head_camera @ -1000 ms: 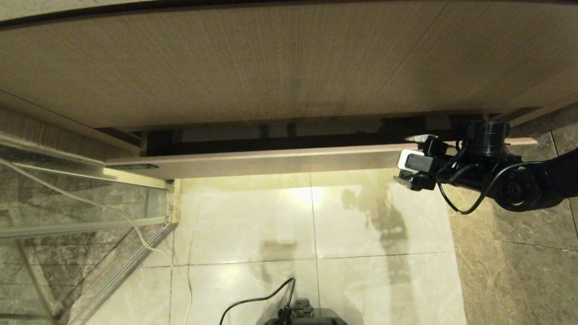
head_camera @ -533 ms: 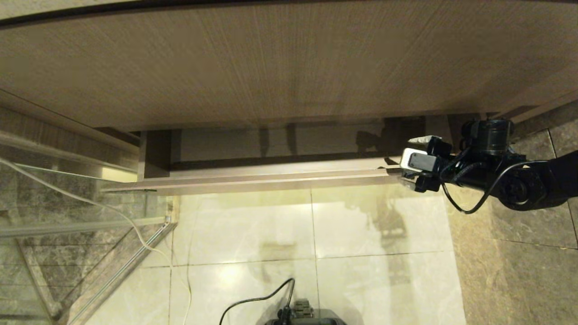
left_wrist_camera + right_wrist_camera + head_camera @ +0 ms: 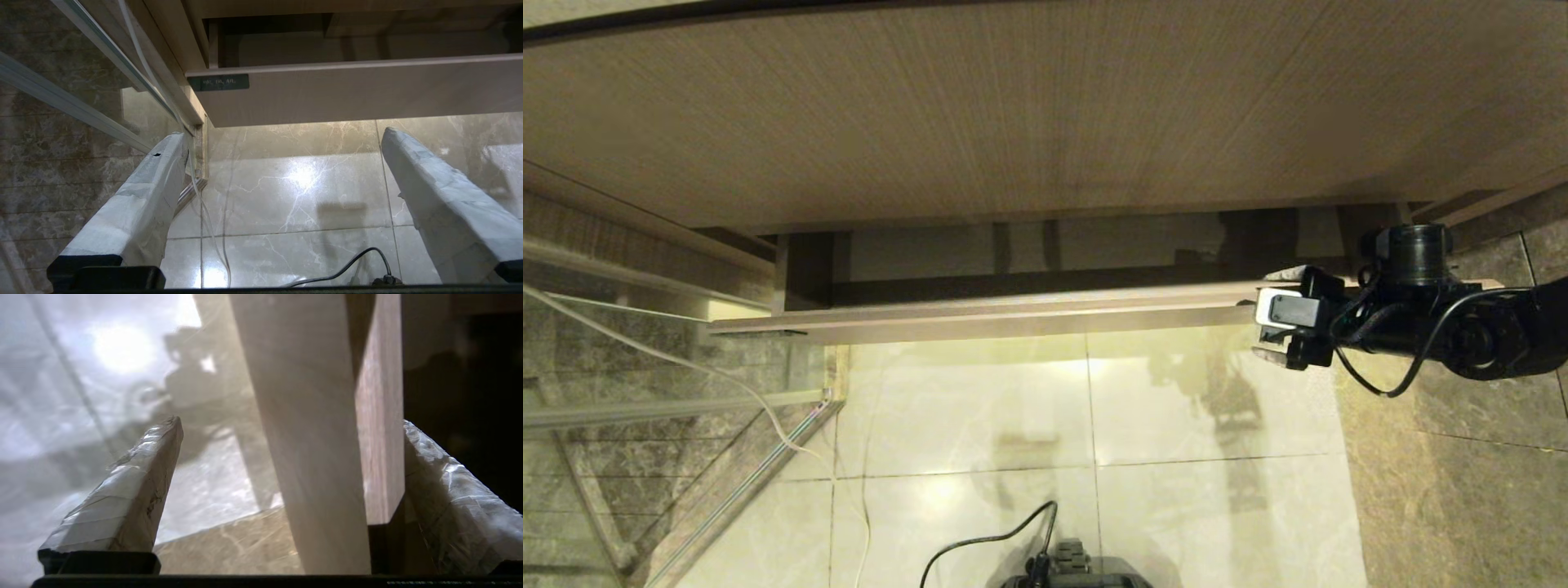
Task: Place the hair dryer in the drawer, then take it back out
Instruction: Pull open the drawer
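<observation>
Cable curls over the glossy pale floor tiles nearest the robot, running to the dark base at the lower edge of the head view; the left gripper hangs parked above those tiles, its wrapped fingers spread wide with nothing between them; a thin white cord trails along the glass partition on the robot's left. Farther out, the drawer stands pulled part-way from under the taller wood-grain panel, its long axis running left to right, its flat front facing the robot; the right gripper sits at the drawer's right end, fingers apart and straddling the front board, one finger outside, the other inside; whether they touch the wood I cannot tell. Beyond the front, the drawer's interior lies in shadow.
</observation>
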Motion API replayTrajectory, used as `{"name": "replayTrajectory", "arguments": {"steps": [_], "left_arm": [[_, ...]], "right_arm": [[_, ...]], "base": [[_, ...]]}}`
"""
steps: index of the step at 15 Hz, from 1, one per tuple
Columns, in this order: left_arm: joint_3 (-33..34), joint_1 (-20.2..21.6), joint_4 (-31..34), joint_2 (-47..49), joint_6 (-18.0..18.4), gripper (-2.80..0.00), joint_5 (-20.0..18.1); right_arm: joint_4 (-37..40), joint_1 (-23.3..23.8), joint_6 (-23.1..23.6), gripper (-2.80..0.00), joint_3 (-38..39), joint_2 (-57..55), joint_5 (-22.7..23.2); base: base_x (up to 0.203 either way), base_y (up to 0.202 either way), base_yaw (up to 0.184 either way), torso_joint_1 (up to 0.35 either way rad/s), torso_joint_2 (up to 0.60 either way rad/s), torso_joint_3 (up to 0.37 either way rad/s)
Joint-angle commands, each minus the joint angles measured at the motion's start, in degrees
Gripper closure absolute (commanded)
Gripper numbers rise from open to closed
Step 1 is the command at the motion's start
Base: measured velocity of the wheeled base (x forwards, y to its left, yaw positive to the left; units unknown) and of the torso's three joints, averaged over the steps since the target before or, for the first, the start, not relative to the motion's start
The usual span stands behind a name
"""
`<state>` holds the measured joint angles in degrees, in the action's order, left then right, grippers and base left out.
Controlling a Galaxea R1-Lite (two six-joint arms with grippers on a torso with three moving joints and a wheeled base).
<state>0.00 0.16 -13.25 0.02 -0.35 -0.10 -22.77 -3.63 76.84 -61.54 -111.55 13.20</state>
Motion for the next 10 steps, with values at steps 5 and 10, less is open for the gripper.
{"name": "replayTrajectory", "arguments": {"steps": [5,10], "left_arm": [[2.29,0.02,-0.11,-0.02,-0.06,-2.8,0.01],[2.29,0.02,-0.11,-0.02,-0.01,-2.8,0.01]], "right_arm": [[1.66,-0.06,0.79,-2.8,0.03,2.27,0.18],[6.61,0.21,0.95,-2.8,0.46,5.91,2.46]], "base": [[0.0,0.0,0.0,0.0,0.0,0.0],[0.0,0.0,0.0,0.0,0.0,0.0]]}}
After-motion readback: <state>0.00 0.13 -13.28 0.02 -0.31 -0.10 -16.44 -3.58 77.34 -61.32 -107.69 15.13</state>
